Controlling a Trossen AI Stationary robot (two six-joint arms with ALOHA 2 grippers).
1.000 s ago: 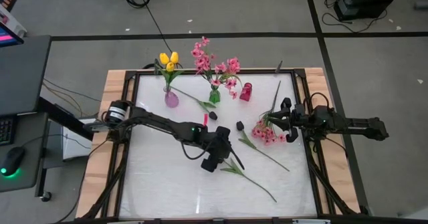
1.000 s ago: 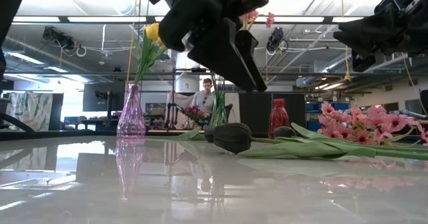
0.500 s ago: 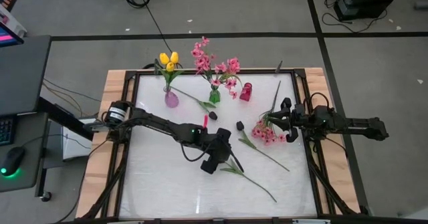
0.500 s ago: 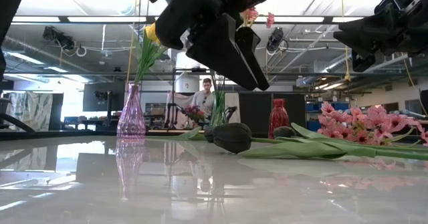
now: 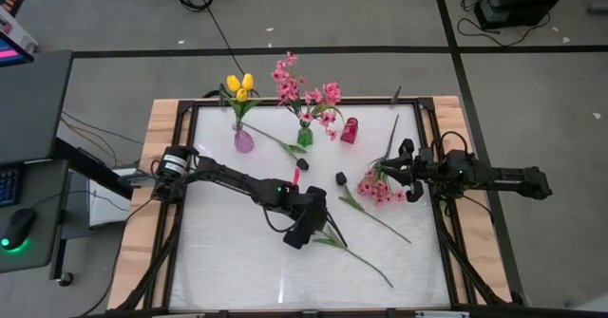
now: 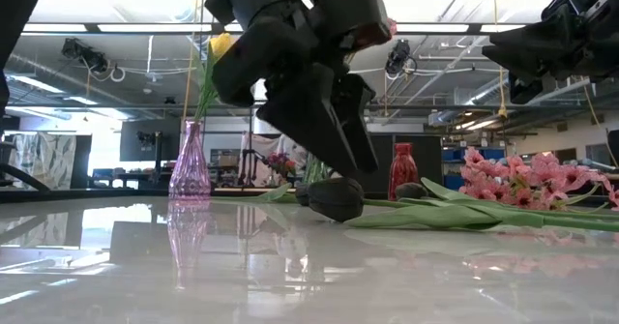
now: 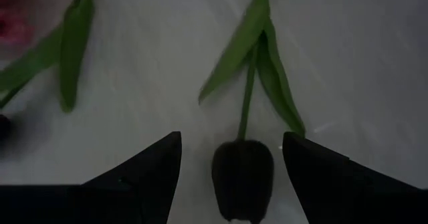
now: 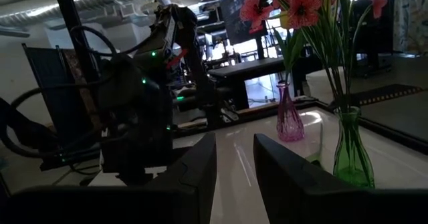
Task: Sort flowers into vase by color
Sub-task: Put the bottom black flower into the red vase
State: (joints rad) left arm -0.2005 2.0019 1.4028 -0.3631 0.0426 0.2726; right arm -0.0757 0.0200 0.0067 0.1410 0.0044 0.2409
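Now, left hand [image 7: 231,160] open, straddling dark tulip [image 7: 243,177]

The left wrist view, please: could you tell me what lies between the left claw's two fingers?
In the left wrist view, the head of a dark tulip lies on the table between the open left claw's fingers, untouched.

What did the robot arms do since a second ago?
The left gripper, open, came down toward the table over the dark near-black tulip head, which now lies between its fingers; nothing is gripped yet. The right gripper stayed by the table's right edge above the pink blossom spray. The purple, green and red vases did not move.
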